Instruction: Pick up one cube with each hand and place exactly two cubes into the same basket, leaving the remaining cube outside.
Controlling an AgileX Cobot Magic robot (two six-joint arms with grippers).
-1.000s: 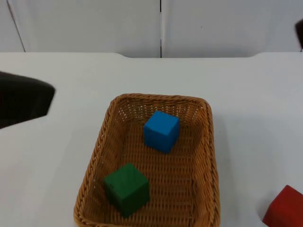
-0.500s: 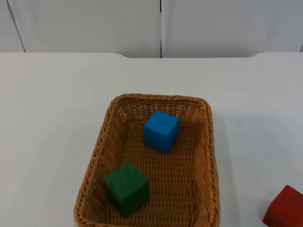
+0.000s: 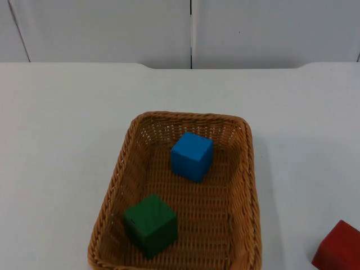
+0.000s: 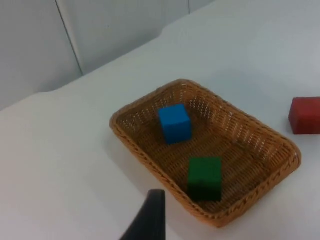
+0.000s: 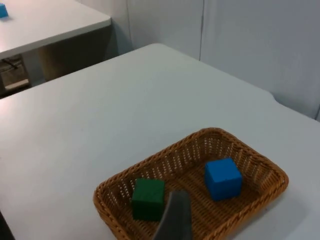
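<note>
Now noted left arm gone from above worktop [image 3: 62, 112] since a second ago. Blue cube [image 3: 192, 156] and green cube [image 3: 151, 224] inside basket [image 3: 247, 185]; red cube [image 3: 339, 247] outside. Tool states: right part open, left cannot tell. Judged complete.

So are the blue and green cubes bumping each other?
Apart. The top view shows bare basket weave between the blue cube and green cube.

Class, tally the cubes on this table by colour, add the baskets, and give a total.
Blue cube: 1
Green cube: 1
Red cube: 1
Basket: 1
Total: 4
</note>
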